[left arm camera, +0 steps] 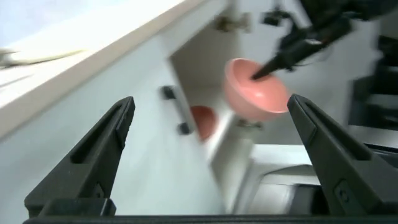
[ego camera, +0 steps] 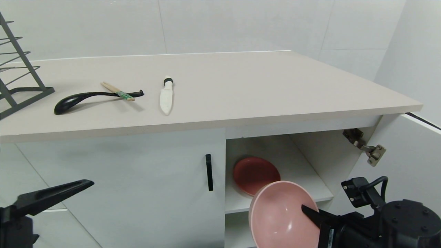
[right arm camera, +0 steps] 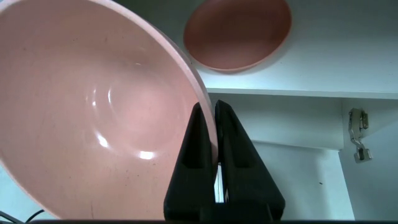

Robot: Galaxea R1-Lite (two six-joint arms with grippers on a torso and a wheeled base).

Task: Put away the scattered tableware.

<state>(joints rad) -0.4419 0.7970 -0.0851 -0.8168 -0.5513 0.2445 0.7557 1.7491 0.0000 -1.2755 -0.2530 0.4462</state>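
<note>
My right gripper (ego camera: 307, 213) is shut on the rim of a pink bowl (ego camera: 280, 215), held tilted in front of the open cabinet; the pinch on the bowl (right arm camera: 93, 106) is plain at the right gripper (right arm camera: 210, 118). A red plate (ego camera: 255, 174) lies on the cabinet shelf (ego camera: 310, 179) behind the bowl. On the countertop (ego camera: 241, 82) lie a black ladle (ego camera: 74, 100), wooden chopsticks (ego camera: 115, 90) across its handle, and a white knife (ego camera: 166, 95). My left gripper (left arm camera: 208, 112) hangs open and holds nothing, low in front of the shut door (ego camera: 137, 186).
A black dish rack (ego camera: 15, 69) stands at the countertop's far left. The right cabinet door (ego camera: 410, 151) is swung wide open on its hinge (ego camera: 365, 146). The left door has a black handle (ego camera: 208, 172). A lower compartment shows under the shelf.
</note>
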